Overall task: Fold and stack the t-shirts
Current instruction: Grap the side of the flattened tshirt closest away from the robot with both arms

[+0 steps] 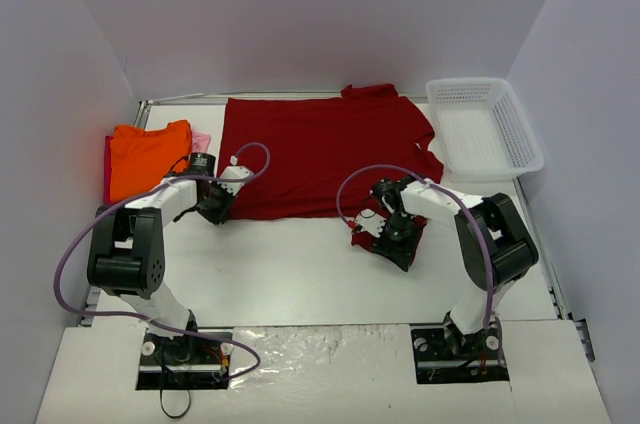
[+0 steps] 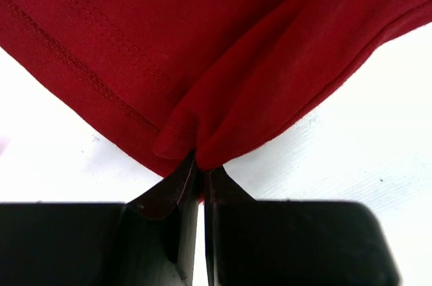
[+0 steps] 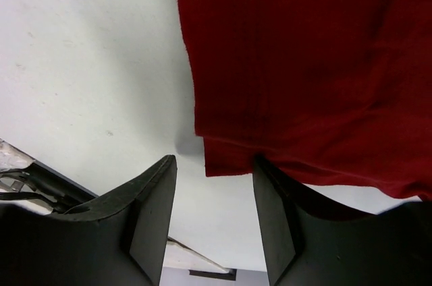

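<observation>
Dark red t-shirt (image 1: 320, 154) lies spread across the far middle of the table (image 1: 300, 274). The left gripper (image 1: 218, 206) pinches its near left corner tightly. The right gripper (image 1: 390, 239) stands half open at the near right corner, with cloth touching one finger (image 3: 273, 218). The orange t-shirt (image 1: 148, 156) hides most of the pink t-shirt (image 1: 201, 140).

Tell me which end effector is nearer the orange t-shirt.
Left. The left end effector sits just right of the orange t-shirt, pinching the dark red t-shirt; the right end effector is much farther right.

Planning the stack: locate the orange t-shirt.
Top view, far left: the orange t-shirt lies on the pink t-shirt, beside the dark red t-shirt.
</observation>
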